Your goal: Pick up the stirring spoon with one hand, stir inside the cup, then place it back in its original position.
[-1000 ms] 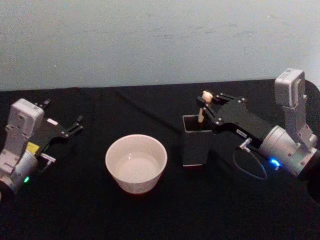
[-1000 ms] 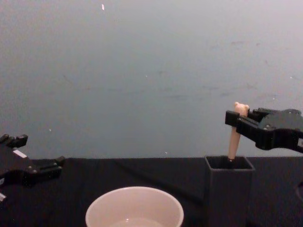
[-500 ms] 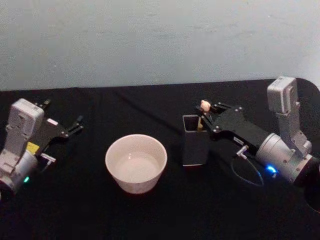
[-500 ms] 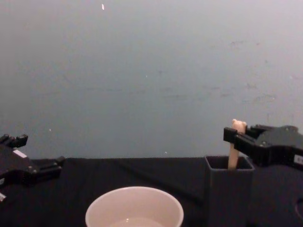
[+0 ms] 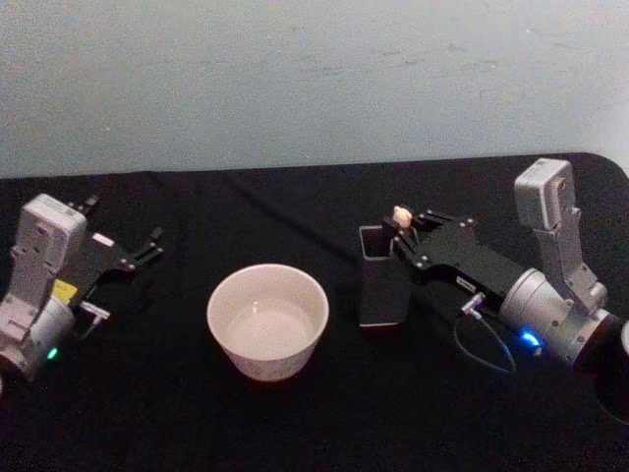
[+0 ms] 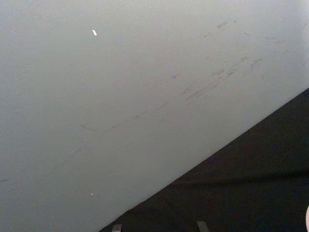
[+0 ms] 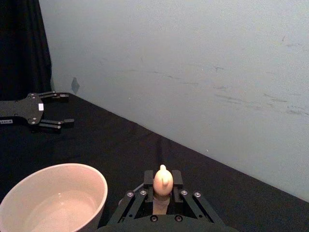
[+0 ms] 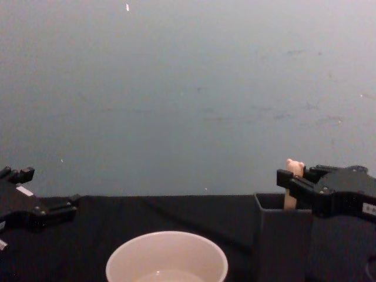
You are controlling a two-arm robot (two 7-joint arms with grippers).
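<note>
lowered since a second ago, the right gripper [image 5: 406, 236] now sits just above the rim of the dark grey square holder [image 5: 381, 290], and the stirring spoon [image 5: 400, 215] has sunk with it until little more than its bear head and a short stretch of beige handle show above the opening. the gripper's fingers are clamped on the handle just under the bear head, as the right wrist view shows [image 7: 162, 181]. seen from the head, the holder stands at about 3 o'clock from the cup [image 5: 267, 320], just beside it but not touching. the cup is upright on the black surface [image 5: 197, 413] with a little clear liquid in it. the left gripper [image 5: 145, 246] is parked out at 9 o'clock from the cup, its fingers apart and holding nothing.

judging from this, the spoon is being set back in its holder. the risks lie in the release. if the bowl has not reached the bottom when the fingers part, the spoon would drop and rattle, or lean hard against a wall. the fingers are close to the holder's rim, so going lower or pulling away sideways could catch that rim and tip or drag the holder toward the cup. a handle that sticks to one pad could be lifted out again on the retreat.
</note>
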